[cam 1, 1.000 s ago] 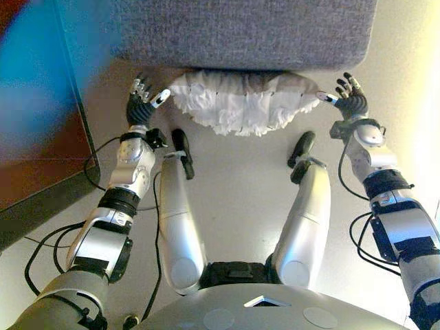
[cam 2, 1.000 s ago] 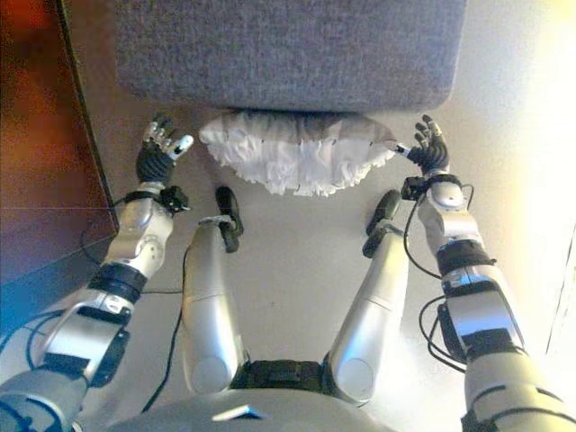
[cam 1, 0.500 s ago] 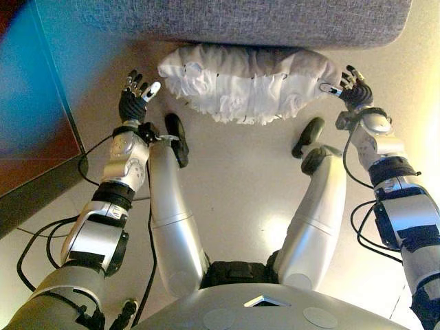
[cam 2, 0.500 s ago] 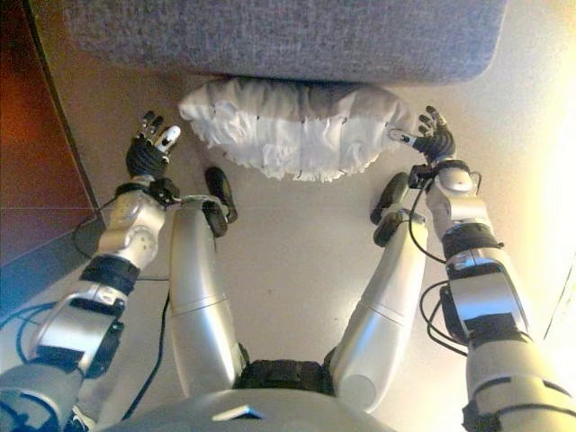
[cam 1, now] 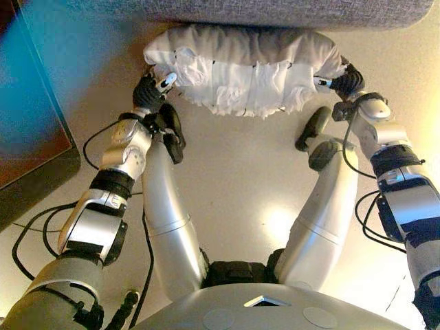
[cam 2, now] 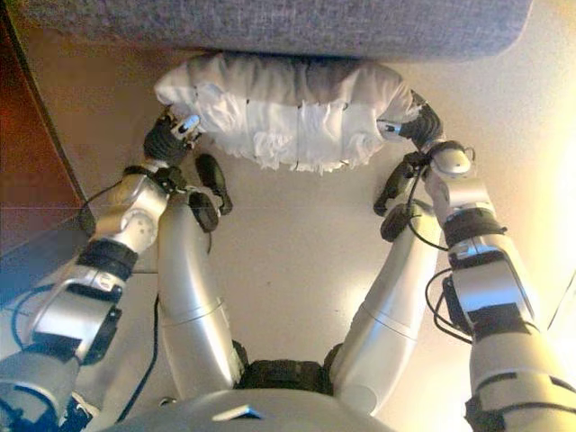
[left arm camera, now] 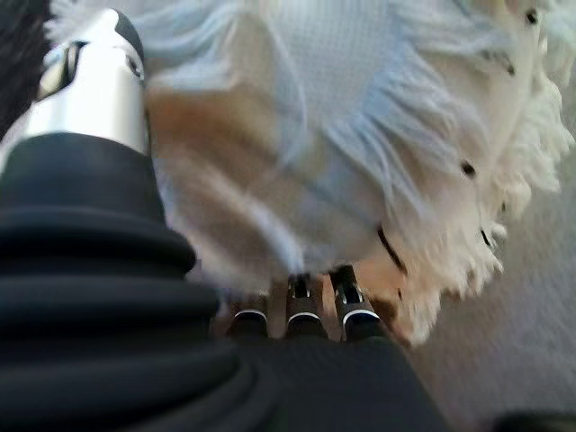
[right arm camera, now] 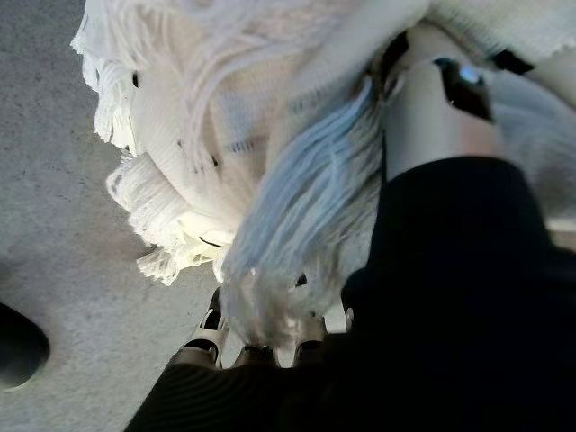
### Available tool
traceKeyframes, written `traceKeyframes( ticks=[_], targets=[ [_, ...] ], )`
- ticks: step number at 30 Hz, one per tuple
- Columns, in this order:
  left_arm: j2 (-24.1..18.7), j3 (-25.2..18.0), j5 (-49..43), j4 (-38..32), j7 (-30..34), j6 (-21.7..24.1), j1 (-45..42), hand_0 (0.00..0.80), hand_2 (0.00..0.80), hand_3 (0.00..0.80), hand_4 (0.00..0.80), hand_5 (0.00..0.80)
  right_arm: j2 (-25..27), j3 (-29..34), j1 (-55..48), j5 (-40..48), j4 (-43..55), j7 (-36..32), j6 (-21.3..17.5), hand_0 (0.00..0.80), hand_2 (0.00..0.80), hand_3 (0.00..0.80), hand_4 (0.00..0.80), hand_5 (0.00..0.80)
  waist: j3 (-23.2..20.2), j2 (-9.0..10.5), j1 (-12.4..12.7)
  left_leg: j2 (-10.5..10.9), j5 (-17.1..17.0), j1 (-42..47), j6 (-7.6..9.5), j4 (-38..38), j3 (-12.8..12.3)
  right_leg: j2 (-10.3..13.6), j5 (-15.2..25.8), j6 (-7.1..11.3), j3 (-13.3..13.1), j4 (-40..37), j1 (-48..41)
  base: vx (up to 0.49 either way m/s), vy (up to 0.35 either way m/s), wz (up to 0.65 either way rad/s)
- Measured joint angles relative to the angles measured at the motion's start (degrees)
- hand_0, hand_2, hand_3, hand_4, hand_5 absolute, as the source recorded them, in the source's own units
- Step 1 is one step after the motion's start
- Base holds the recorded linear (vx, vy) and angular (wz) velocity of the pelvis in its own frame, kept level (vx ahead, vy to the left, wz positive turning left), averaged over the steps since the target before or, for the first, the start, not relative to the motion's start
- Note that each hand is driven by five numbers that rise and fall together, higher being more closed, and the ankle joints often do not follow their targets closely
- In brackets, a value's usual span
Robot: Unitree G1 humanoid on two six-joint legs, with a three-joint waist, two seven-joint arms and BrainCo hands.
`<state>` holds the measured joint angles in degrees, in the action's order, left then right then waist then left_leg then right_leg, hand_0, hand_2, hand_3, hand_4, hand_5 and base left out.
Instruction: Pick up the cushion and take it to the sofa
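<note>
One white fringed cushion [cam 1: 244,69] lies on pale floor [cam 1: 240,179] beside grey sofa [cam 1: 275,10].

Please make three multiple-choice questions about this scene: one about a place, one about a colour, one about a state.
1. Where is the cushion?
A. On the floor by the sofa
B. On top of the sofa
C. On a table

2. What colour is the cushion?
A. Red
B. White
C. Black

3. How do the hands stand?
A. Both far from the cushion
B. Only one at the cushion
C. One at each end of the cushion

Answers: 1 A, it lies at the sofa's base. 2 B, white fringed fabric. 3 C, left hand and right hand flank it.
</note>
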<state>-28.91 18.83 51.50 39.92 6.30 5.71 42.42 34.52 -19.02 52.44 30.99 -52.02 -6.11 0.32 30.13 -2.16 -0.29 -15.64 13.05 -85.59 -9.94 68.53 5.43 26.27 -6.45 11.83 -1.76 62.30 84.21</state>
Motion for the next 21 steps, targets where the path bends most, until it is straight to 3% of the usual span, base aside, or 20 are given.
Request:
traceKeyframes(
  ticks=[5, 6, 7, 8, 9, 21],
  targets=[
    [-1.2, 1.1, 0.0, 0.6, 0.0, -1.5, 2.5, 0.000, 0.000, 0.000, 0.000, 0.000, -0.2, -1.4, 1.5, 0.0, 0.1, 0.1, 0.0, 0.000, 0.000, 0.000, 0.000, 0.000, 0.0, 0.04, -0.5, 0.0, 0.0, -1.7, -0.02, 1.4, 0.0, -0.1, 0.0, -0.01, -1.1, 1.6, 2.4, 0.000, 0.000, 0.00],
    [-1.3, 1.3, -0.1, 0.6, 0.0, -1.5, 2.7, 0.151, 0.151, 0.151, 0.151, 0.151, -0.2, -1.7, 1.6, 0.0, 0.3, 0.1, 0.0, 0.000, 0.000, 0.000, 0.000, 0.000, 0.0, 0.04, -0.5, -0.1, 0.0, -1.9, -0.02, 1.5, 0.2, -0.1, -0.1, -0.07, -1.1, 1.8, 2.5, 0.000, 0.000, 0.00],
    [-1.4, 1.4, -0.1, 0.6, 0.0, -1.5, 2.8, 0.508, 0.508, 0.508, 0.508, 0.508, -0.1, -1.9, 1.6, 0.0, 0.7, 0.1, 0.0, 0.000, 0.000, 0.000, 0.000, 0.000, 0.0, 0.06, -0.5, -0.1, 0.0, -2.1, -0.02, 1.7, 0.3, -0.1, -0.1, -0.07, -1.1, 1.9, 2.6, 0.000, 0.000, 0.00],
    [-1.4, 1.4, -0.1, 0.8, -0.1, -1.5, 3.0, 0.800, 0.800, 0.800, 0.800, 0.800, -0.1, -2.1, 1.7, 0.1, 1.1, 0.1, 0.0, 0.521, 0.521, 0.521, 0.521, 0.521, 0.0, 0.08, -0.6, -0.1, 0.0, -2.4, -0.02, 1.9, 0.3, -0.1, -0.1, -0.07, -1.2, 2.0, 2.9, 0.000, 0.000, 0.00],
    [-1.4, 1.5, -0.1, 1.4, -0.2, -1.5, 3.4, 0.800, 0.800, 0.800, 0.800, 0.800, -0.1, -2.2, 1.7, 0.1, 1.8, 0.3, 0.0, 0.800, 0.800, 0.800, 0.800, 0.800, 0.0, 0.09, -0.7, -0.1, 0.1, -2.7, -0.01, 2.2, 0.3, -0.1, -0.1, -0.07, -1.3, 2.1, 3.1, 0.000, 0.000, 0.00],
    [-2.0, 2.5, -1.3, 2.5, -1.2, -1.5, 4.7, 0.800, 0.800, 0.800, 0.800, 0.800, -3.6, -2.3, 1.0, 3.0, 3.0, 5.1, 0.0, 0.800, 0.800, 0.800, 0.800, 0.800, 0.2, 0.65, -2.0, -0.3, 0.4, -3.8, 0.12, 4.5, 0.7, -0.1, -0.2, 0.10, -2.3, 4.1, 4.2, 0.000, 0.000, 0.00]
  ],
)
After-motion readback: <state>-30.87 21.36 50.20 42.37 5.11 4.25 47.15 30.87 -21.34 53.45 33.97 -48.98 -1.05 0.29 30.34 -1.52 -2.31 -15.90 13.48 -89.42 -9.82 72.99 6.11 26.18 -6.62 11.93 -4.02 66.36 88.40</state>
